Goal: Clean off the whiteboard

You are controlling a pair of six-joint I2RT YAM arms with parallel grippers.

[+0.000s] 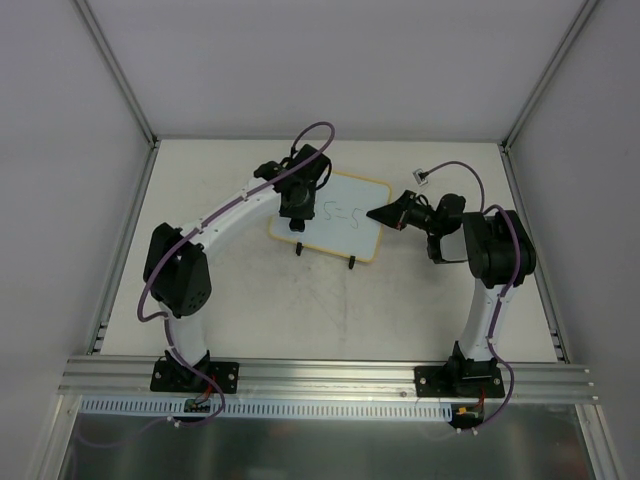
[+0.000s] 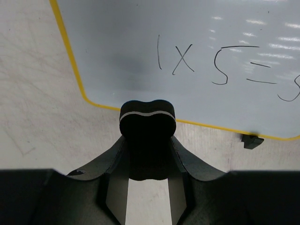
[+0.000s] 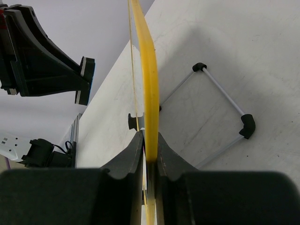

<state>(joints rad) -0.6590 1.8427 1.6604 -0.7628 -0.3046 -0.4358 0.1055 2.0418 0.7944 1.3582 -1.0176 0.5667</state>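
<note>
Top external view, left to right: the left arm curves up to the upper centre of the frame, where the left gripper (image 1: 299,208) sits at the left end of the whiteboard (image 1: 345,238). The board stands propped at centre frame, its long axis running roughly left to right. The right gripper (image 1: 378,214) meets its right edge. Left wrist view: the fingers are closed on a dark block (image 2: 147,117) with a pale stripe, judged to be the eraser. It is just beside the board's yellow lower edge, near the lower-left corner. The handwriting (image 2: 211,61) lies up and to the right of the block and runs along the board's long axis, so the wipe must travel that way. The left arm is the one placed to make it. Right wrist view: the jaws are clamped on the yellow frame, seen edge-on at centre, with the wire stand (image 3: 247,124) behind it at right. The table (image 1: 250,300) is pale, flat and lightly scuffed. White panels enclose it on three sides, and both arms have room.
</note>
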